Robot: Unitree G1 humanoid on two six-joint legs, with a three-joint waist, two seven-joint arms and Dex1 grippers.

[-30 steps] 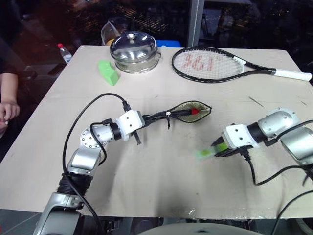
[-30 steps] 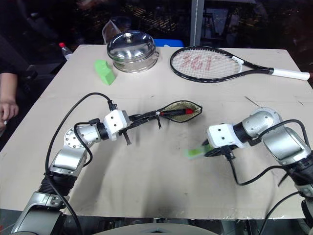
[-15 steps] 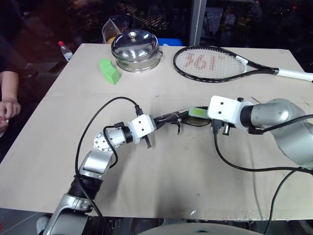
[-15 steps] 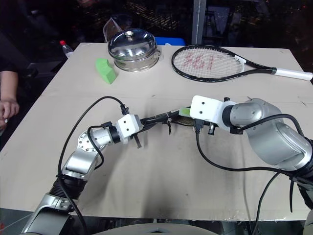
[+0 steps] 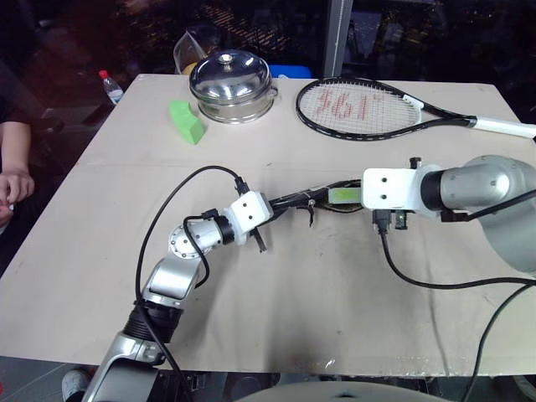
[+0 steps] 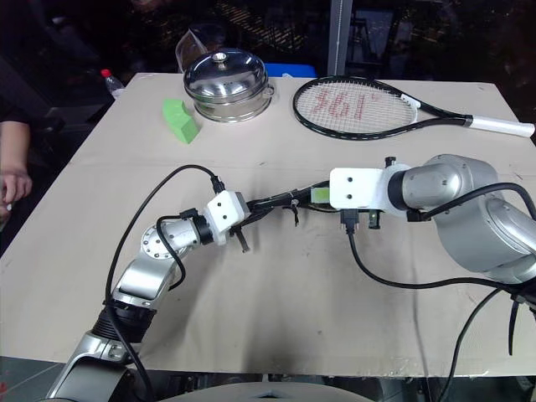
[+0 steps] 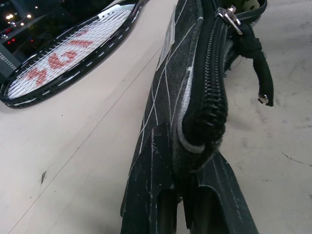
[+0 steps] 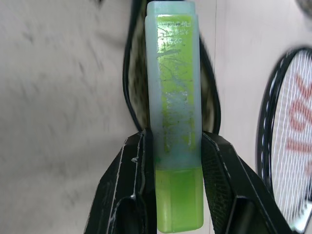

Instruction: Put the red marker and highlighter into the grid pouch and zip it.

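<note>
The grid pouch (image 5: 306,201) lies edge-up in the middle of the table, black with white lines, its zipper and black pull cord (image 7: 257,62) facing up. My left gripper (image 5: 270,205) is shut on the pouch's near end (image 7: 187,161). My right gripper (image 8: 174,141) is shut on the highlighter (image 8: 173,112), a pale stick with a green label and a lime-green cap, and holds it lengthwise over the pouch's open mouth (image 8: 130,92). From the head, the highlighter (image 5: 343,195) shows just left of the right wrist's white block. The red marker is hidden.
A steel pot with a lid (image 5: 231,86) and a green wedge block (image 5: 186,122) stand at the back left. A tennis racket (image 5: 360,107) lies at the back right. A small bottle (image 5: 110,88) sits at the far left corner. A person's hand (image 5: 12,188) rests at the left edge.
My right gripper has lifted the highlighter from the table's front right and swung it over to the pouch's open end. The left gripper has shifted a little right with the pouch.
</note>
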